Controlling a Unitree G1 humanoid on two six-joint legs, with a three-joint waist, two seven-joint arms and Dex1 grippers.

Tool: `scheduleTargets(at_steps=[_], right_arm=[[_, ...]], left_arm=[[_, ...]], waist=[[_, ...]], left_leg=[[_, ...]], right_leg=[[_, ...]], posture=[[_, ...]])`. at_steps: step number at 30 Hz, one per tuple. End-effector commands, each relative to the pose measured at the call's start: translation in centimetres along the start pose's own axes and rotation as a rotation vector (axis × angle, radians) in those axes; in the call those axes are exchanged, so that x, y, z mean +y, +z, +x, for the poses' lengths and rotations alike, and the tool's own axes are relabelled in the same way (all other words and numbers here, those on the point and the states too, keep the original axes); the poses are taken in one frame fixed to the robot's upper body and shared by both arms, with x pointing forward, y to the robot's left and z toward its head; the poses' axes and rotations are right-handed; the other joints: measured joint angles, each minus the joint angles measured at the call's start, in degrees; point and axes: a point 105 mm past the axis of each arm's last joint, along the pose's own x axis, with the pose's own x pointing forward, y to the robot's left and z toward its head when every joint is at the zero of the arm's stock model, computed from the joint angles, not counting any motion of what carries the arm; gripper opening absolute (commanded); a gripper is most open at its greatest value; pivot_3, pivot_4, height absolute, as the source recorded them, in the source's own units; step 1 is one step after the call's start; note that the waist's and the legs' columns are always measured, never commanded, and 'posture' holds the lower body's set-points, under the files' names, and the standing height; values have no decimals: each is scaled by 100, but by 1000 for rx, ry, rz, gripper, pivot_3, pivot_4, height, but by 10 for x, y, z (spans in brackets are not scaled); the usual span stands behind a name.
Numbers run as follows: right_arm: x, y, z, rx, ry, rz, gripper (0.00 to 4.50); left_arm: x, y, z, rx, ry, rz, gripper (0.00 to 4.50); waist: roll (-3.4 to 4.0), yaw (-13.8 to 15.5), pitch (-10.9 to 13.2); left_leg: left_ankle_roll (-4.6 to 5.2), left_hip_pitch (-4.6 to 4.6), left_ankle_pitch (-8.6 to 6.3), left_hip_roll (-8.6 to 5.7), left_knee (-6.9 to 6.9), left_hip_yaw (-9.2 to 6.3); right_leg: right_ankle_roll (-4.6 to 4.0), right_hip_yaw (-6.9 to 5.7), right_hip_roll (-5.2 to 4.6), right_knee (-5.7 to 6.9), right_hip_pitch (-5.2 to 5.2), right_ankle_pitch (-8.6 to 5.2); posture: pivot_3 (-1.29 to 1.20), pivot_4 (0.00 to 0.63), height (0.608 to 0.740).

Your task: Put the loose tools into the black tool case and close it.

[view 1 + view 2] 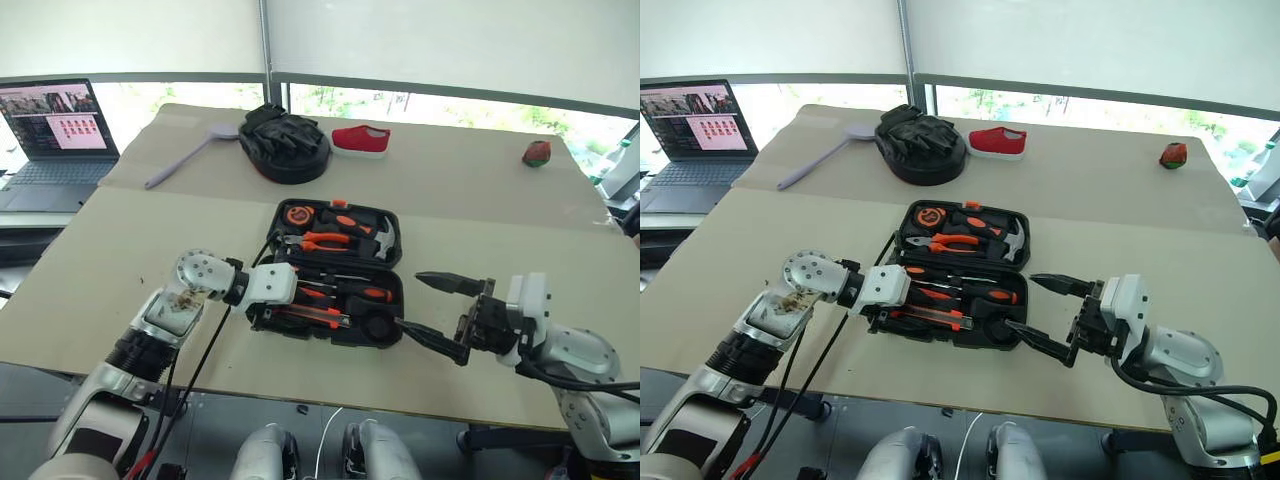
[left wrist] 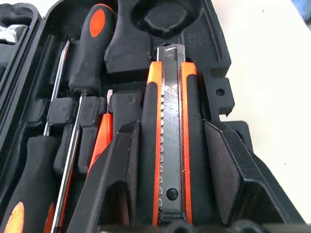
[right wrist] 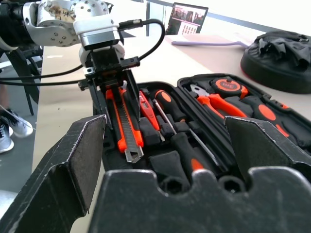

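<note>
Head views: the black tool case lies open on the counter, lid half away from the robot, so its moulded slots are reachable from above. The left arm crosses in from the case's left end, wrist bent toward the near half. The right claw, spread wide and empty, waits level beside the case's right end (presumably standing clear).

Left wrist view: the left claw grips the utility knife by its sides, blade track up, over its slot; screwdrivers lie seated alongside.

Right wrist view: the knife appears nearly seated.
</note>
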Motion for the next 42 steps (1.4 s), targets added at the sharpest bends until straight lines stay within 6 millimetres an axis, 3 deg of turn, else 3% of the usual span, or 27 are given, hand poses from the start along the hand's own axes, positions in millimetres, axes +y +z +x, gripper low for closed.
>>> scheduleTargets(at_steps=[1,7,9,14,18,21,24,30,33,42], right_arm=[[2,12,1,-24,17,-34,4500],[3,13,4,-32,22,-22,4500],[2,13,5,-34,21,-20,4500],[-1,12,5,-40,8,-16,4500],[-5,11,6,-50,-10,-8,4500],[-7,9,6,-55,-18,0,4500],[-8,8,7,-60,-22,4,4500],[-7,7,9,-70,-28,8,4500],[-7,7,9,-71,-34,8,4500],[-7,6,9,-72,-39,14,4500]], left_arm=[[2,7,4,4,2,28,1542],[-5,4,8,7,-40,-26,1542],[-4,3,5,8,-28,-16,2543],[10,19,-5,-117,50,-10,4225],[24,42,-23,-283,85,-76,4225],[29,44,-30,-319,105,-82,4225],[29,40,-31,-330,119,-82,3464],[7,13,-12,-243,74,-62,1104],[2,4,-9,-233,84,-83,216],[-4,-25,1,-121,126,-120,70]], waist=[[0,1,0],[0,1,0],[0,0,0],[0,-7,0],[-1,-3,0],[0,-1,0],[0,-6,0],[0,-9,0],[0,-7,0],[1,0,0]], left_leg=[[2,0,-1,0,1,0],[3,5,-2,0,1,-3],[5,6,-3,0,1,-3],[6,7,-4,1,0,-3],[6,6,-4,0,2,-3],[6,3,-3,0,8,-4],[7,14,-4,-1,6,-4],[6,17,-4,-1,6,-3],[6,17,-4,-1,6,-3],[11,17,-8,-1,5,-5]], right_leg=[[1,0,0,0,1,0],[3,-1,0,0,7,-2],[4,-1,0,-1,8,-2],[7,0,1,-2,8,-4],[8,-1,-2,-2,9,-5],[9,-4,-2,-1,9,-5],[10,-3,-1,-1,20,-6],[11,-1,-1,-1,21,-6],[10,-1,-3,-1,21,-6],[9,-2,-10,-2,22,-5]], posture=[[0,150,740],[0,150,740],[0,150,740],[0,150,740],[0,150,740],[0,150,740],[0,150,740],[0,150,740],[0,150,740],[0,150,740]])
